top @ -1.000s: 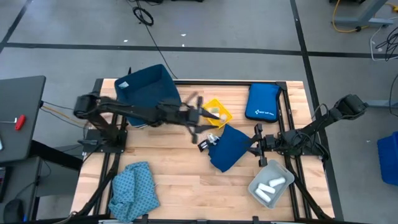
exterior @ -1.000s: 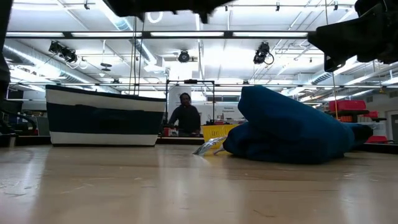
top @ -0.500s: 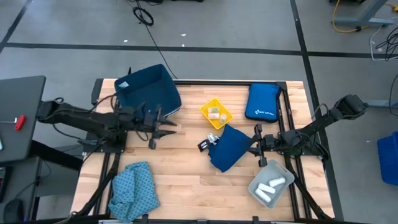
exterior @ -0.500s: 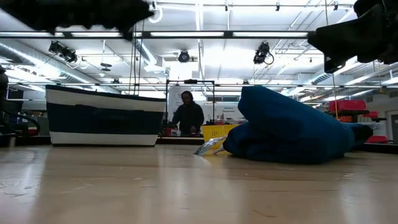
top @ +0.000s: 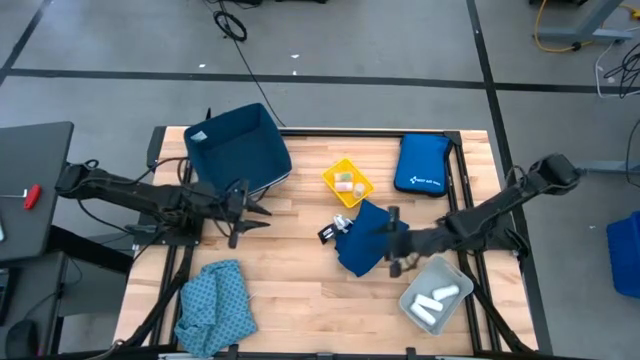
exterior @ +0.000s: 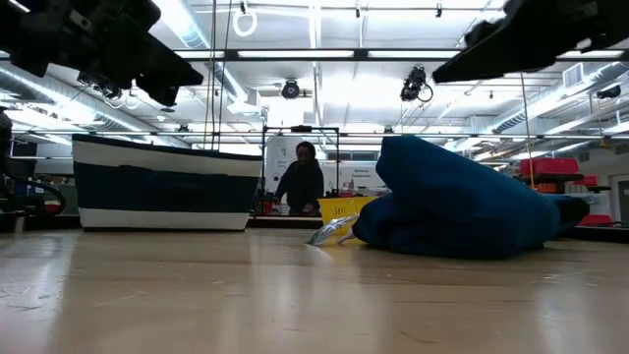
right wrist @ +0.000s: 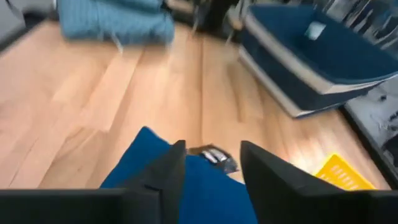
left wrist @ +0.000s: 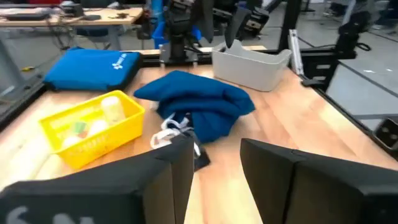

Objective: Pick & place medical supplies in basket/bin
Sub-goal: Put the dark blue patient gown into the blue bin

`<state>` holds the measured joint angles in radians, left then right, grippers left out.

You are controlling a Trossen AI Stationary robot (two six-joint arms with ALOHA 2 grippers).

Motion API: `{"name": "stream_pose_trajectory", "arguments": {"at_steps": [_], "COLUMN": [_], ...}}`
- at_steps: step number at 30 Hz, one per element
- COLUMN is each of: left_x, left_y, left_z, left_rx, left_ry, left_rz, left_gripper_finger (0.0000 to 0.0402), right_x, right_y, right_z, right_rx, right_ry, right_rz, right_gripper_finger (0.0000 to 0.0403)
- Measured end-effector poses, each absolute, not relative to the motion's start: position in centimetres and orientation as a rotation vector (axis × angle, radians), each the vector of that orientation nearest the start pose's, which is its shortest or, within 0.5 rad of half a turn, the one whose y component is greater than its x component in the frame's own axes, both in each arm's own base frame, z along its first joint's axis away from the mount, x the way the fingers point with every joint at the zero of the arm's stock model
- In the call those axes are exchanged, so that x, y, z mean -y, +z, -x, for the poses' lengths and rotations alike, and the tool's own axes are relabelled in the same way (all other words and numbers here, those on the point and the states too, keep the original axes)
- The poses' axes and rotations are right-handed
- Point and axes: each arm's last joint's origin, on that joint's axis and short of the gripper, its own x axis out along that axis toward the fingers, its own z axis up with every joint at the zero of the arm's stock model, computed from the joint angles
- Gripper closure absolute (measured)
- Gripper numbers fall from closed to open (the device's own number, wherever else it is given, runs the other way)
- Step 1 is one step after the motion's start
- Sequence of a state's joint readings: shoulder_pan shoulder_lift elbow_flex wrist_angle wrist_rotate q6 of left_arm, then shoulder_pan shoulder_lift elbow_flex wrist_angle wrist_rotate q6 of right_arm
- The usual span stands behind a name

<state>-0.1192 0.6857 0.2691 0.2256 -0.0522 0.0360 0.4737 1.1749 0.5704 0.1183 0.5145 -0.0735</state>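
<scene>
Lighting: bright, even, from overhead ceiling strips [exterior: 314, 54] that glare white in the low view. Shadows: soft and short on the wooden table [top: 300, 280]. Blur: right wrist view smeared throughout, teal cloth [right wrist: 115, 22] beyond the jaws indistinct; left wrist view soft, own fingers [left wrist: 273, 168] out of focus.

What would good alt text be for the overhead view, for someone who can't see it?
Seen from above, the right gripper hovers open over a crumpled navy blue cloth at the middle of a wooden table. The left gripper waits, open, beside a navy bin; a teal patterned cloth lies at the near left corner.
</scene>
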Motion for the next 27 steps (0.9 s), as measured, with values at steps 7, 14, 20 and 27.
{"name": "stream_pose_trajectory", "arguments": {"at_steps": [7, 14, 20, 27], "left_x": [1.8, 1.8, 1.8, 1.9], "left_y": [20.5, 20.3, 20.3, 20.3], "left_z": [-15.7, -15.7, -15.7, -15.7], "left_rx": [-0.224, -0.241, -0.241, -0.240], "left_ry": [-0.097, -0.099, -0.103, -0.140], "left_rz": [-0.053, -0.071, -0.097, -0.094], "left_gripper_finger": [0.0266, 0.0266, 0.0266, 0.0266], "right_x": [-12.1, -14.0, -14.2, -12.8], "right_y": [22.6, 22.8, 21.1, 19.2], "right_z": [-26.6, -29.7, -30.5, -30.4], "right_rx": [-0.705, -1.060, -1.254, -1.311], "right_ry": [-0.024, 0.025, 0.065, 0.062], "right_rz": [0.362, 0.431, 0.462, 0.413], "right_gripper_finger": [0.0149, 0.0133, 0.0137, 0.0137]}}
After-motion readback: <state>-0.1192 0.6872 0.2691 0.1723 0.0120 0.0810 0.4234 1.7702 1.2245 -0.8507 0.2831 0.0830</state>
